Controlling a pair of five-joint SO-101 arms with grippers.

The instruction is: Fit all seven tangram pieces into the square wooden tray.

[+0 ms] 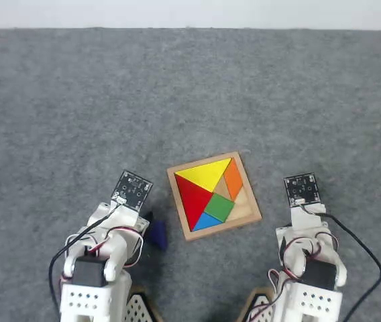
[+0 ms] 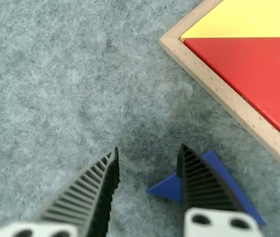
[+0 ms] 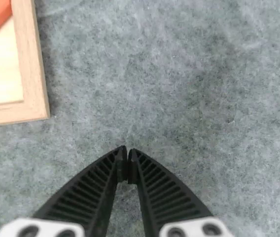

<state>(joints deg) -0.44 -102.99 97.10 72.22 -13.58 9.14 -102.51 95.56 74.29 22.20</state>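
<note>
The table point(image 1: 70, 94) is covered in fuzzy grey cloth. The tray point(image 2: 219, 88) is pale matt wood, its red piece point(image 2: 258, 74) smooth. The left gripper point(image 2: 149, 150) is ribbed black plastic.

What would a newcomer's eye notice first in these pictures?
The square wooden tray at the table's middle, partly filled with bright pieces, with bare wood showing at one side. Then the dark blue piece on the grey carpet outside it, partly under the open left tool.
</note>
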